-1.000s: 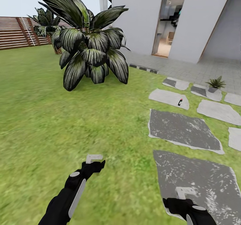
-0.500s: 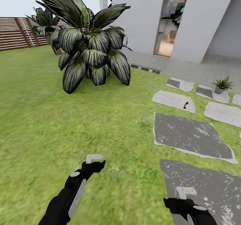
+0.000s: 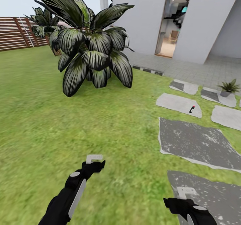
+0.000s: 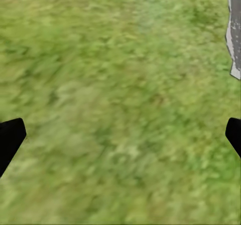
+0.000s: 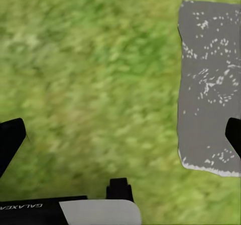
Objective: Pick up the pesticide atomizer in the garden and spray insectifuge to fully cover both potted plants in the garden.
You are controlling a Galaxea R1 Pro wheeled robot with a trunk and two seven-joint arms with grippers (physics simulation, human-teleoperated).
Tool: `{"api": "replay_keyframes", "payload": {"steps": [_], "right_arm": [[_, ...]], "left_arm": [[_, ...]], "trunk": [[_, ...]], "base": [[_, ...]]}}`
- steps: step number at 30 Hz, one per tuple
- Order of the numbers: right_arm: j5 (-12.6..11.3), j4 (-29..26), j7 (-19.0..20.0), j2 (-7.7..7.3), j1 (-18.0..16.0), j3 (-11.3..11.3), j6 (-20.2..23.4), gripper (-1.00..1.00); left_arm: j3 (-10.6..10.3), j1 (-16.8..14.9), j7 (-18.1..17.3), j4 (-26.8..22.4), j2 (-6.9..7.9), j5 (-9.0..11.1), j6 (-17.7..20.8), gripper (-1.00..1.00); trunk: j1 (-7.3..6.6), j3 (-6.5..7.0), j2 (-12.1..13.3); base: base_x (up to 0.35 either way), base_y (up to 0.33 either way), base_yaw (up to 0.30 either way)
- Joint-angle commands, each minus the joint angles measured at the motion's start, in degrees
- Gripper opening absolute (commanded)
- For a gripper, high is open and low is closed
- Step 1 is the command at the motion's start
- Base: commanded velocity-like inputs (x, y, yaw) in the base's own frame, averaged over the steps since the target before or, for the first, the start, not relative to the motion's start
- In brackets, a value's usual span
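- While both arms hang low over the lawn (image 3: 50, 118), the left end effector (image 3: 94, 158) is released and holds nothing; in its wrist view the two dark fingertips (image 4: 10, 140) stand wide apart at the edges with only grass between them.
- Likewise the right end effector (image 3: 186, 192) is released and empty, its fingertips (image 5: 10, 137) spread wide over grass and the edge of a grey stepping stone (image 5: 211, 84).
- Just ahead of the right end effector lies that nearest dark stone (image 3: 214, 191), and beyond it a second large dark stone (image 3: 197, 141).
- Farther ahead and to the right of both end effectors, the pesticide atomizer (image 3: 191, 109) lies on a paler stone (image 3: 177, 103), well apart from either arm.
- Its long axis runs diagonally, red collar end pointing away and to the right, dark body toward the robot.
- Beyond the atomizer and farther right, one potted plant (image 3: 229, 87) stands upright in its small grey pot on another pale stone near the paving (image 3: 187, 69).
- Well ahead of the left end effector rises a large striped-leaf palm plant (image 3: 90, 47), off the line between the arms and the atomizer.
- Behind it stand a smaller palm (image 3: 45, 22) and the brown slatted fence (image 3: 15, 32).
- Past the paving is a white house wall (image 3: 140, 14) with an open doorway (image 3: 170, 24).
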Motion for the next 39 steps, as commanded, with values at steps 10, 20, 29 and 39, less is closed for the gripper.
{"api": "replay_keyframes", "payload": {"steps": [10, 20, 29, 39], "right_arm": [[0.04, -0.08, 0.14, -0.14, -0.01, -0.30, 0.32, 1.00], [0.04, -0.08, 0.05, -0.10, -0.01, -0.29, 0.33, 1.00], [0.03, -0.08, 0.05, -0.10, -0.01, -0.29, 0.33, 1.00], [0.01, -0.08, 0.05, -0.08, -0.01, -0.29, 0.33, 1.00]], "left_arm": [[0.06, -0.02, 0.02, -0.06, 0.00, 0.56, 0.31, 1.00], [0.11, -0.02, -0.01, -0.07, 0.00, 0.56, 0.31, 1.00], [0.10, -0.02, 0.00, -0.06, 0.00, 0.56, 0.31, 1.00], [0.11, -0.02, -0.04, -0.06, -0.01, 0.56, 0.31, 1.00]], "trunk": [[0.04, -0.04, -0.02], [0.04, 0.28, -0.02], [0.04, 0.73, -0.02], [0.04, 1.27, -0.02]], "base": [[0.339, 0.136, 0.000], [0.339, 0.136, -0.167], [0.339, 0.136, -0.263], [0.339, 0.136, -0.265]]}}
